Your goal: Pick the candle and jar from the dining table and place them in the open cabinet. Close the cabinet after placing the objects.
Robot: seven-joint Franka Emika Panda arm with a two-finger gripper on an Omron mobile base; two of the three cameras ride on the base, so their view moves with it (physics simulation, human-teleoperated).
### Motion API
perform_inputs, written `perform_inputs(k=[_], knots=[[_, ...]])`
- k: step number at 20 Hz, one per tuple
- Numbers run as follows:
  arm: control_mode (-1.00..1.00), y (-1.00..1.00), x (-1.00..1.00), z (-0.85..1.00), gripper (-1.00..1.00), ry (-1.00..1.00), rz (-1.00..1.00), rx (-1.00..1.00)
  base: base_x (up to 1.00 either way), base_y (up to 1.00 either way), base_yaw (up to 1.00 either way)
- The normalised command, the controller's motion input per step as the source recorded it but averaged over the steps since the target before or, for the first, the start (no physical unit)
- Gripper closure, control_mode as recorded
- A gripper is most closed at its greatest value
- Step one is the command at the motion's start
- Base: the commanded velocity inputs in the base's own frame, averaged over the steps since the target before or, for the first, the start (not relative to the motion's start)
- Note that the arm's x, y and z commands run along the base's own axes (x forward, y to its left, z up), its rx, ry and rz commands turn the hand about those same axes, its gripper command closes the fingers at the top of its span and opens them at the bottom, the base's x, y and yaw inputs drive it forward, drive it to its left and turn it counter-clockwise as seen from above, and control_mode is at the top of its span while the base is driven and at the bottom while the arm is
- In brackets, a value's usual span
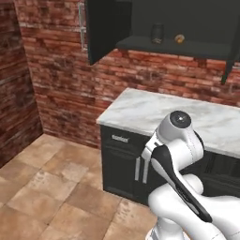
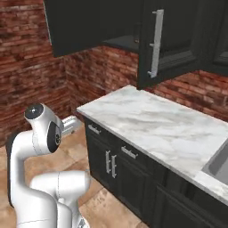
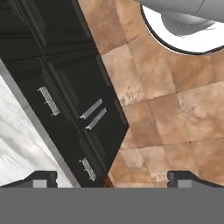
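While the two dark fingertips (image 3: 43, 178) rise far apart at the bottom of the hand view, nothing lies between them and they touch nothing, so the gripper (image 3: 112, 179) is spread wide and empty. It looks down past the edge of the dining table (image 3: 13, 144), over the black drawer fronts (image 3: 74, 87) with their silver handles (image 3: 93, 113), onto the tan floor tiles (image 3: 175, 113).

Up in the cabinet (image 1: 187, 18), seen from the left base view, the jar (image 1: 157, 33) stands upright on the dark shelf (image 1: 187, 47), a dark rounded shape with a narrower neck. Well to its right on the same shelf sits the candle (image 1: 179, 38), a tiny tan-yellow stub, apart from the jar and much shorter. Both cabinet doors hang open: the left door (image 1: 101, 28) swings out toward the brick wall (image 1: 61, 84), and in the right base view the right door (image 2: 171, 40) juts forward with its long vertical silver bar handle (image 2: 155, 43) facing the camera.

Below, the white-and-grey veined marble top of the table carries nothing, and a sink (image 2: 218, 164) shows at its right end
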Motion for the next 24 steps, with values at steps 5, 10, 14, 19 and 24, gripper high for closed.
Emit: perform_inputs(k=[5,10,14,19,24], knots=[[1.00,0.00,0.00,0.00,-1.00,0.00,0.00,0.00,-0.57,-0.67,0.54],[1.00,0.00,0.00,0.00,-1.00,0.00,0.00,0.00,-0.67,-0.71,0.55],[1.00,0.00,0.00,0.00,-1.00,0.00,0.00,0.00,-0.62,-0.66,0.55],[1.00,0.00,0.00,0.00,-1.00,0.00,0.00,0.00,-0.53,-0.49,0.52],[1.00,0.00,0.00,0.00,-1.00,0.00,0.00,0.00,-0.53,-0.47,0.51]])
